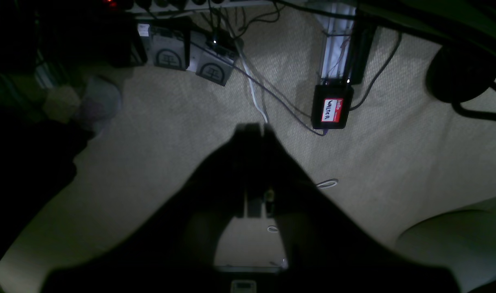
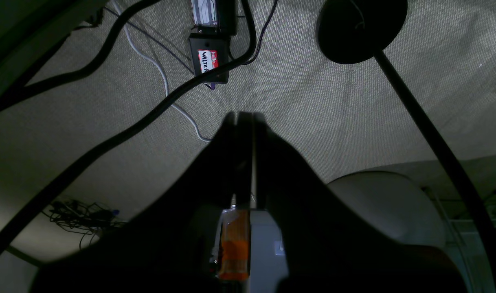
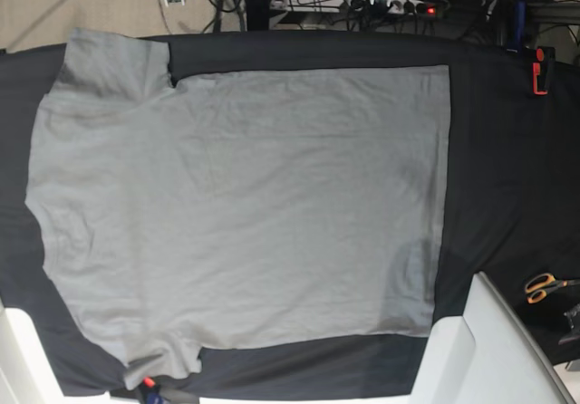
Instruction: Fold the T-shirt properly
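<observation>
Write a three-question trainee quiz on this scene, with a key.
1. True or false: the T-shirt lies spread flat, unfolded.
2. The scissors have handles of which colour? A green, B orange, C white.
3. Fill in: in the wrist views, the left claw and right claw are both ____.

Key: 1 true; 2 B; 3 shut.
</observation>
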### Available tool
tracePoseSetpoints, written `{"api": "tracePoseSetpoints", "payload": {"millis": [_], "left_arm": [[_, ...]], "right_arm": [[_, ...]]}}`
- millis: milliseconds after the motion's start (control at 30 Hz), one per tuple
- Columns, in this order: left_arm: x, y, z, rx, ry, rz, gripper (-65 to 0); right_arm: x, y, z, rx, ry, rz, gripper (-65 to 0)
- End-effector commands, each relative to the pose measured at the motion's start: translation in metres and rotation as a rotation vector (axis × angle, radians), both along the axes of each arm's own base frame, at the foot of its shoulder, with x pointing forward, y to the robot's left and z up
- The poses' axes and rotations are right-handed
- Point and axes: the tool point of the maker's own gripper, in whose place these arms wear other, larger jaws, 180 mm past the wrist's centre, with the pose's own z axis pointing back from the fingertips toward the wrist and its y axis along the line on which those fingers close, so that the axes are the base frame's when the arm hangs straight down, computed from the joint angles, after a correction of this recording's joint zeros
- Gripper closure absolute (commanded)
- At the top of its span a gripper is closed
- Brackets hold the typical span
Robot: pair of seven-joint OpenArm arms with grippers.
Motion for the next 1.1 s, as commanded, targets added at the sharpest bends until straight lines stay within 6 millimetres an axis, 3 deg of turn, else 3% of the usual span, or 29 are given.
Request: {"api": "tracePoseSetpoints", "payload": {"millis": [0,1067], "left_arm": [[-0.008,0.004,0.001,0.010,0.014,-0.003,0.0],[-0.024,0.011,0.008,0.016,-0.077,-0.007,0.0]], "right_arm": [[-0.004,-0.003,0.000,-0.009,0.009,-0.003,-0.8],[-0.008,-0.007,0.006,-0.018,-0.066,-0.006,-0.8]]}}
